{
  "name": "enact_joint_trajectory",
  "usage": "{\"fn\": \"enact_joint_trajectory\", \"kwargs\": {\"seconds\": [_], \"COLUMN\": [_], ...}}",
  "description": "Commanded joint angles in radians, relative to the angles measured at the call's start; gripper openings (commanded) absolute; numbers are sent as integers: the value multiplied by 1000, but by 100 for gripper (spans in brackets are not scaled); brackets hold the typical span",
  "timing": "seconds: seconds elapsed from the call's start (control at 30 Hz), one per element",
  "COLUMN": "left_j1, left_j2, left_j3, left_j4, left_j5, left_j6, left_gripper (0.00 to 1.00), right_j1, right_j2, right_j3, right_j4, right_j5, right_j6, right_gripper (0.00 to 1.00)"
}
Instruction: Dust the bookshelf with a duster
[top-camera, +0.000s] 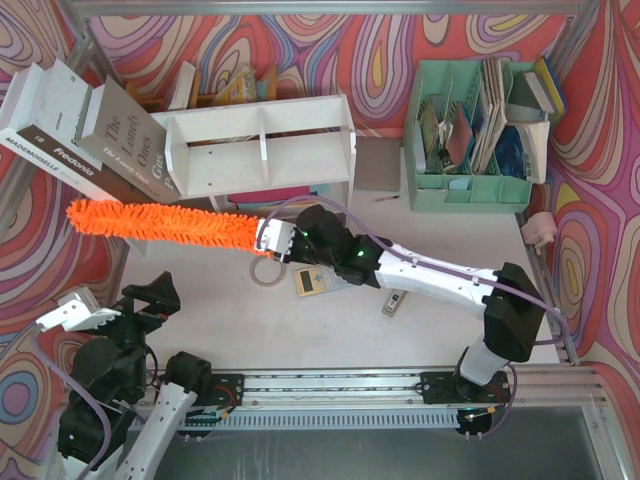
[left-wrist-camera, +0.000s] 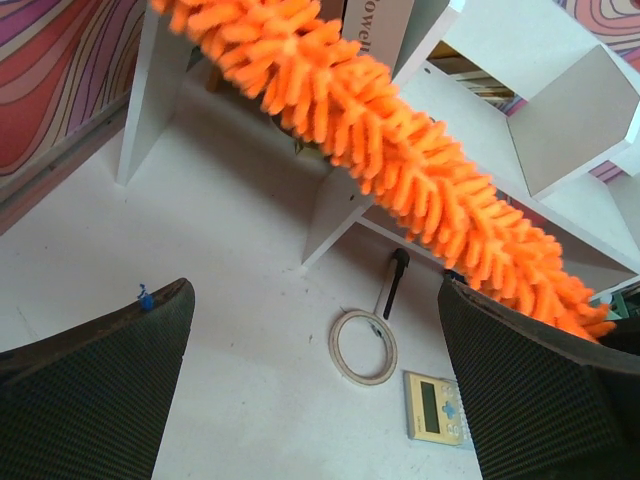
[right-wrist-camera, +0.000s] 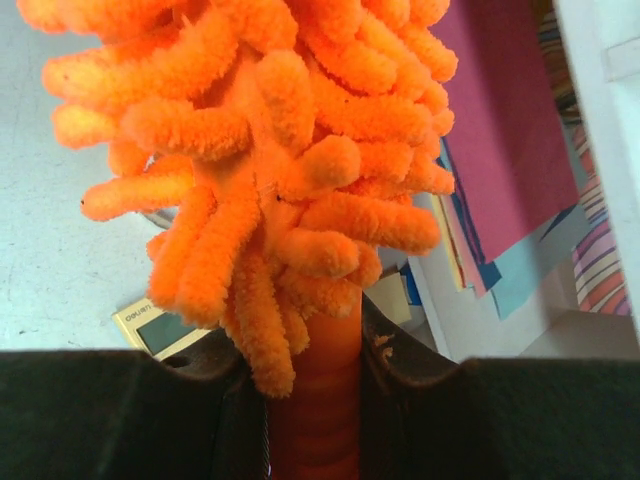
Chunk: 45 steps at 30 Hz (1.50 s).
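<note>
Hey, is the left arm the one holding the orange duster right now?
No, the right end effector grips the duster by its handle; the left end effector is open and empty.

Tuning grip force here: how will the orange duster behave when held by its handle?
Probably light and fairly stiff: the duster juts nearly straight from the right gripper. Its fluffy strands should squash softly against the bookshelf.

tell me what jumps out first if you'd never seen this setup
The bright orange duster grabs the eye first, stretched out in front of the white bookshelf with its handle clamped in the right gripper. Next come the swirling red and purple walls all around, and the mint green organizer, stuffed with books, at the back right.
</note>
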Motion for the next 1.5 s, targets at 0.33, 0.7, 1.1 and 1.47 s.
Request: {"fn": "enact_joint_trajectory", "kwargs": {"seconds": [0.33,0.7,1.1,1.47], "left_j1": [4,4,4,4], "left_j2": [-16,-16,-16,-12], "left_j3": [-19,-12,-14,-22], "left_j4": [16,4,5,16], "left_j5": [8,2,-5,-8], "left_j6": [14,8,7,12], "left_gripper": [98,98,99,98], "right_j1": [-9,-9,-10,-10], "right_j2": [-228,-162,-149,-199], "right_j3": [-2,30,13,-60], "right_j4": [70,24,63,140], "right_j5": [-74,-117,-128,-141], "right_j6": [43,45,92,96], "right_gripper": [0,0,0,0]}}
